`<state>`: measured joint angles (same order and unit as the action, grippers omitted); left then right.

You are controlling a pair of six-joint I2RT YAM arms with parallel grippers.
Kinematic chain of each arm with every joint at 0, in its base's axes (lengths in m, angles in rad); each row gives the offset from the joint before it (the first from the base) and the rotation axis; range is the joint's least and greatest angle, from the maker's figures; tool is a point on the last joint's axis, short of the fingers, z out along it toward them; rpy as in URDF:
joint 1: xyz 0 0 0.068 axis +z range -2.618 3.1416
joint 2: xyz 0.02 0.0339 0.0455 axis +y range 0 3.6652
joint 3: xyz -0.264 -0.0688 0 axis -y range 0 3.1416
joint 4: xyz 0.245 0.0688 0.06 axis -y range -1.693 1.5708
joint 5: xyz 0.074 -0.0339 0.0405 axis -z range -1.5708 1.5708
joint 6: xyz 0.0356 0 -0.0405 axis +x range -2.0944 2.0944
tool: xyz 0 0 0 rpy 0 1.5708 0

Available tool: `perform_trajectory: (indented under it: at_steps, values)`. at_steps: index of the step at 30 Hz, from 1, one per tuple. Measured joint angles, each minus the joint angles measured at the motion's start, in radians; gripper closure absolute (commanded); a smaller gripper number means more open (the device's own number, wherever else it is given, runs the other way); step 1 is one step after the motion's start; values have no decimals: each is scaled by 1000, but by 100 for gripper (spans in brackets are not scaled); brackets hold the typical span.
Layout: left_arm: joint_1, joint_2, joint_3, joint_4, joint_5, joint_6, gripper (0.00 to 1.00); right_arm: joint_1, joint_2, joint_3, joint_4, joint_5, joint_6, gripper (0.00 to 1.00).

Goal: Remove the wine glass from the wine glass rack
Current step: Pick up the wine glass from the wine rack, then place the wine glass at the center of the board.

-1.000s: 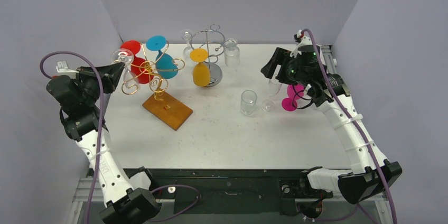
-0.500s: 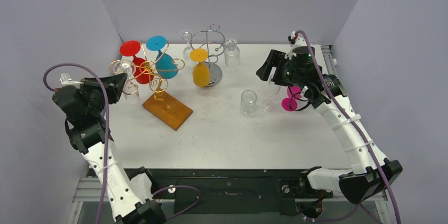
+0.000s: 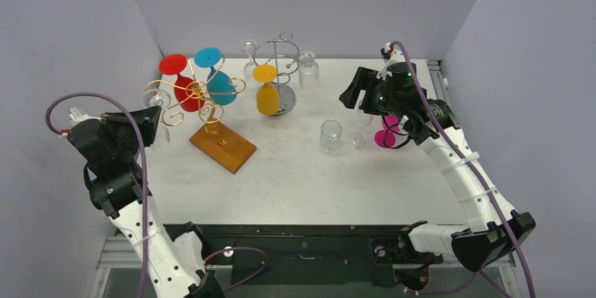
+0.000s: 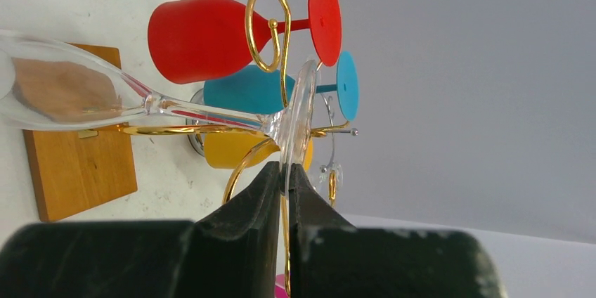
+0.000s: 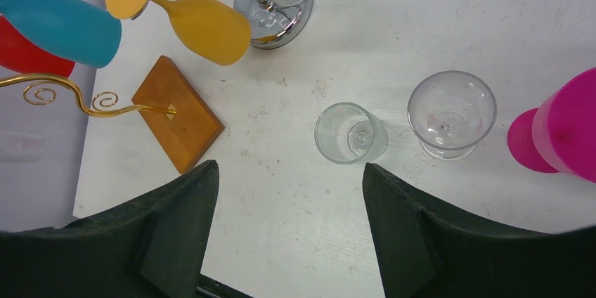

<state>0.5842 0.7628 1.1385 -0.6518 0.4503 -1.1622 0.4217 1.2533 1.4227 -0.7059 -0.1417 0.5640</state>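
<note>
The clear wine glass [image 4: 77, 98] is just left of the gold rack [image 3: 204, 98], squeezed near the wall, with little room. The left pincer [image 4: 284, 175] pinches its foot (only the wrist view shows this), arm bent high. Far right of the rack, the right pincer [image 5: 288, 175] hangs spread above the desk [image 3: 302, 171].
</note>
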Motion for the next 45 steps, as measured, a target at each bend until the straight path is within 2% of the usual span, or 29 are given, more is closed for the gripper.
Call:
perform_trajectory:
  at_steps: [17, 32, 37, 45]
  values:
    - [0, 61, 275, -121, -140, 60, 100, 5, 10, 35, -31, 8, -1, 30]
    - [-21, 279, 636, -126, -142, 60, 100, 6, 73, 167, -28, -9, 51, 30]
    - [-64, 359, 740, -105, -114, 60, 100, 8, 74, 174, -28, -10, 55, 30]
    - [-223, 557, 975, -74, -103, 76, 100, 14, 77, 178, -28, -9, 58, 29]
